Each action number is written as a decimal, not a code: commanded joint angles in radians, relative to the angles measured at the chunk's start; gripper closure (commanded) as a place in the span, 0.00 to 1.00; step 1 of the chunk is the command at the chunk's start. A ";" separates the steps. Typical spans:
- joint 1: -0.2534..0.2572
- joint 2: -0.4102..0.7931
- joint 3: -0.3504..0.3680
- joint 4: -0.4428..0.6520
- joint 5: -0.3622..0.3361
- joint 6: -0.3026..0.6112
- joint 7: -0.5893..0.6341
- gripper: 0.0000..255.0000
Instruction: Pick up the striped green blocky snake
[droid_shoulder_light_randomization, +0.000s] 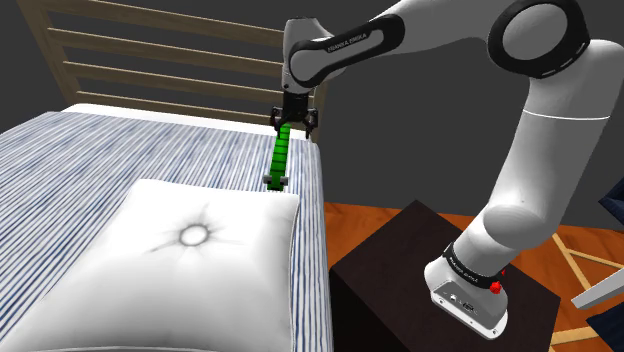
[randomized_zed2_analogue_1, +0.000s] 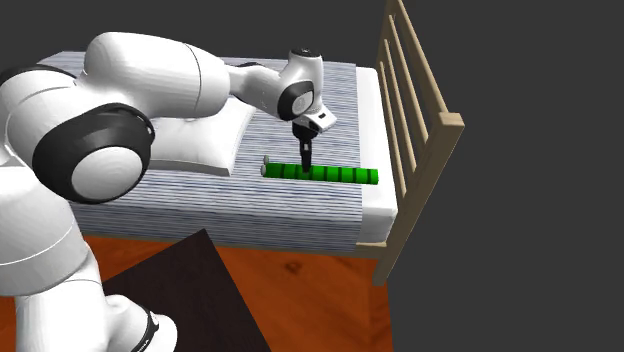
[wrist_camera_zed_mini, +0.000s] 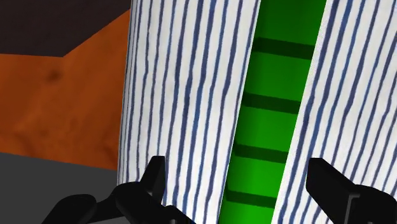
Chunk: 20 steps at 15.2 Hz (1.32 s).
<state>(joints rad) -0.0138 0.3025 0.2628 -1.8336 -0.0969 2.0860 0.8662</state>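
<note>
The green snake with darker green stripes lies straight on the blue-striped bedcover, close to the bed's side edge. One end has a small grey tip beside the pillow. In the second exterior view the snake runs across the bed toward the headboard. My gripper is low over the part of the snake nearer the pillow. In the wrist view my gripper is open, its fingers standing on either side of the snake without touching it.
A white pillow lies just beyond the snake's grey tip. The wooden slatted headboard rises at the other end of the bed. The mattress edge drops to an orange wooden floor. My dark stand is beside the bed.
</note>
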 joint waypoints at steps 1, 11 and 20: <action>0.011 0.074 -0.015 0.065 -0.021 0.011 0.050 0.00; 0.042 0.271 -0.056 0.214 -0.062 0.061 0.142 0.00; 0.043 0.283 -0.058 0.210 -0.065 0.077 0.144 1.00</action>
<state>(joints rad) 0.0293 0.5852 0.2051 -1.6241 -0.1614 2.1625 1.0104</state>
